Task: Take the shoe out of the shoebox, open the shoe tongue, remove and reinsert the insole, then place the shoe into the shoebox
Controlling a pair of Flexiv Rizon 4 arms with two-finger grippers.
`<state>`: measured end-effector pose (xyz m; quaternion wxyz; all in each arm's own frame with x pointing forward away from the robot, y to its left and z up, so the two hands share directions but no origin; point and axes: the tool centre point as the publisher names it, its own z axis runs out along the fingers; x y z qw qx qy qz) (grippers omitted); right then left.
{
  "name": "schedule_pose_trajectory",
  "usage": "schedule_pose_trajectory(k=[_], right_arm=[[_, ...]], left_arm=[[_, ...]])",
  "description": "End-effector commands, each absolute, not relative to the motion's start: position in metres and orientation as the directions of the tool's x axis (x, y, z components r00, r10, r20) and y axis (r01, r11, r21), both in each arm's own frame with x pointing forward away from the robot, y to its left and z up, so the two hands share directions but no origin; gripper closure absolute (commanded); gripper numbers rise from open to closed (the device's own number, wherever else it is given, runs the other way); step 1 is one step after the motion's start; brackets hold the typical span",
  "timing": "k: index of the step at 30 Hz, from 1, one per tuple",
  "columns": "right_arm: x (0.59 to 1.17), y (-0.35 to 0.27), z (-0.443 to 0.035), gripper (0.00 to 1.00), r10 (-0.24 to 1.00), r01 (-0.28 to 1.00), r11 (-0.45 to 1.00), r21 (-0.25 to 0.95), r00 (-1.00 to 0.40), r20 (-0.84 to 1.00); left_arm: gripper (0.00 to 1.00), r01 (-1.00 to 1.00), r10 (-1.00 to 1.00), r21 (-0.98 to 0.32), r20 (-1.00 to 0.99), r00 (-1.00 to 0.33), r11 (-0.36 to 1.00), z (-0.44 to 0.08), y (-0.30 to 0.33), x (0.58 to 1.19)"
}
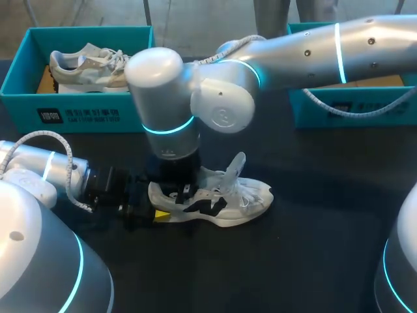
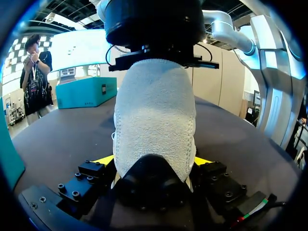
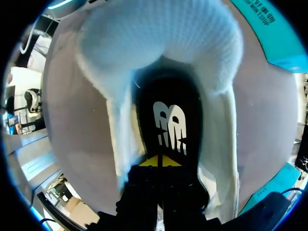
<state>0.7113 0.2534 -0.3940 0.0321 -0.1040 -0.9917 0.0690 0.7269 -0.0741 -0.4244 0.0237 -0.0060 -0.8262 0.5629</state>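
Shoe (image 1: 241, 199) on the desk (image 1: 313, 261), gripped at the heel and entered from above.
The left tool (image 2: 154, 162) is spread wide and clamped on the shoe's heel, one yellow tip on each side. The right tool (image 3: 160, 161) stands inside the shoe's mouth with its tips closed together against the black insole (image 3: 168, 115); I can't tell whether it pinches it. The tongue (image 1: 234, 171) stands up just beyond it.

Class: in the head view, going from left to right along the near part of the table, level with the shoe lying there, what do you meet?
left arm → left gripper at the heel → shoe, toe to the right. The right gripper is left out because it stands over the heel.
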Motion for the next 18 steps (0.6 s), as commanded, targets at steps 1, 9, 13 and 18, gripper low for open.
schedule_pose_trajectory(k=[1, 9, 13, 18], right_arm=[[0.708, 0.247, -0.374, 1.0, 0.208, 0.204, 0.971, -0.124, -0.978, 0.02], [0.717, 0.247, -0.353, 1.0, 0.196, 0.197, 0.976, -0.099, -0.98, -0.017], [0.723, 0.245, -0.342, 1.0, 0.187, 0.19, 0.977, -0.096, -0.982, -0.037], [0.729, 0.245, -0.337, 1.0, 0.175, 0.178, 0.98, -0.09, -0.984, -0.039]], left_arm=[[1.0, -0.018, 0.034, -0.93, 0.032, -0.999, 0.367, -0.426, -0.073, 0.728], [1.0, -0.018, 0.034, -0.93, 0.032, -0.999, 0.367, -0.426, -0.073, 0.728], [1.0, -0.018, 0.034, -0.93, 0.032, -0.999, 0.367, -0.426, -0.073, 0.728], [1.0, -0.018, 0.034, -0.93, 0.032, -0.999, 0.367, -0.426, -0.073, 0.728]])
